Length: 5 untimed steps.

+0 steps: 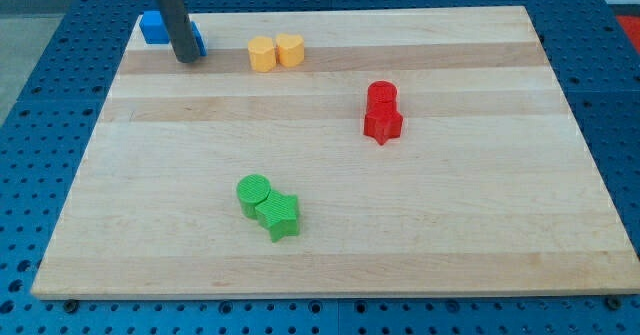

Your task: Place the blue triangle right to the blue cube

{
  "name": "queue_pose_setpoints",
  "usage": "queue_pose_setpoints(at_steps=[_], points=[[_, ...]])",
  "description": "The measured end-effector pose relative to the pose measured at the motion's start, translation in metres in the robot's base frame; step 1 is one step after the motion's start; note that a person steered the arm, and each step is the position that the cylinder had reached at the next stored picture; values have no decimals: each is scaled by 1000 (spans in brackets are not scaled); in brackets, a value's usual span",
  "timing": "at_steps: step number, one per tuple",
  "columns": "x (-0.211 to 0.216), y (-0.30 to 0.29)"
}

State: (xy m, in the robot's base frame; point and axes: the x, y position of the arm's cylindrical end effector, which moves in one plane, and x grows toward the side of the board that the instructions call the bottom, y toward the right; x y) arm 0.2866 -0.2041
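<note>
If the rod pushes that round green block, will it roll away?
Probably not. The green cylinder stands on its flat end, so it should slide rather than roll. It touches the green star, so that would likely move too. It looks squat, so tipping seems unlikely.

light: bright, even, from overhead | shadows: short, soft, hugging the blocks on the pale wooden table (330, 175) | glare: faint sheen along the table's top edge | focus: sharp throughout | distortion: table edges slightly keystoned
</note>
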Motion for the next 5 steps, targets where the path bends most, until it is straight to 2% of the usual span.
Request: queue_pose_setpoints(at_steps=[2, 4, 5], points=[[4, 4], [-27, 4], [-26, 10]])
